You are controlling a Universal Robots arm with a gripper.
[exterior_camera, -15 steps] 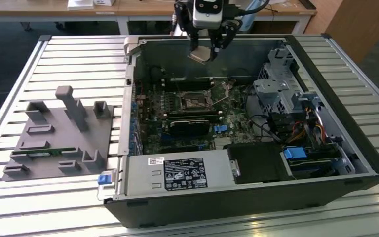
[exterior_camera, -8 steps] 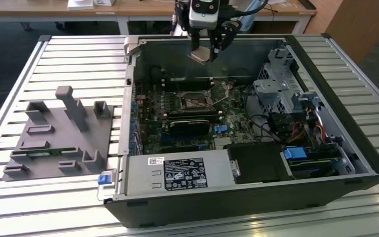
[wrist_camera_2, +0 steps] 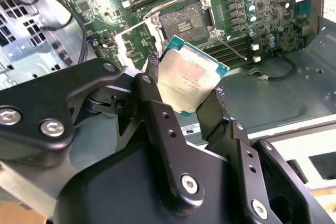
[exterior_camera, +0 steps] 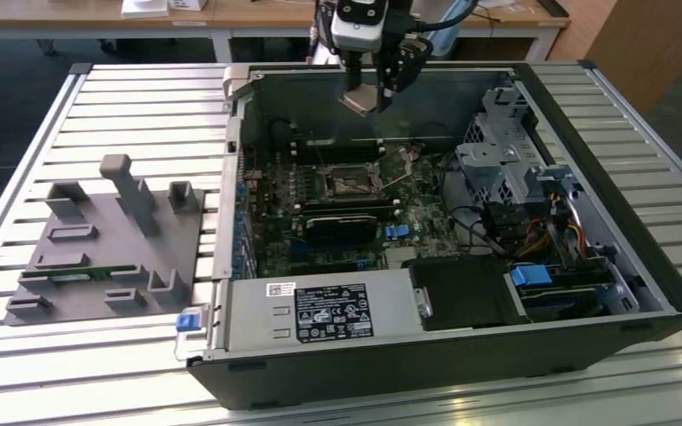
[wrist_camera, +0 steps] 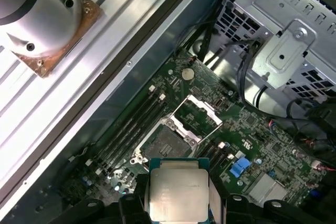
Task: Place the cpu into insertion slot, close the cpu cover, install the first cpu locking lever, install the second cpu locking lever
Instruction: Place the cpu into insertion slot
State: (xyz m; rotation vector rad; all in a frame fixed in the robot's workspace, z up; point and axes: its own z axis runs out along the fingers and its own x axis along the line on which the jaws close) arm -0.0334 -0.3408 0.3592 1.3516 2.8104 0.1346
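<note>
Gripper (wrist_camera_2: 185, 80) is clamped on the cpu (wrist_camera_2: 193, 74) by opposite edges, hanging well above the bare insertion slot (exterior_camera: 347, 182), which sits below, slightly toward the exterior view's left.

cpu (wrist_camera: 177, 190): 1 | insertion slot (wrist_camera_2: 184, 22): 1 | cpu cover (wrist_camera: 206, 107): 1 | gripper (wrist_camera_2: 185, 78): 1 | computer case (exterior_camera: 460, 359): 1

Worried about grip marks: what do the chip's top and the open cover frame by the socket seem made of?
The chip: top looks like matte silvery-grey metal with a soft sheen; the rim looks like green circuit board. The cover frame: probably thin bare metal, bright and reflective.
</note>
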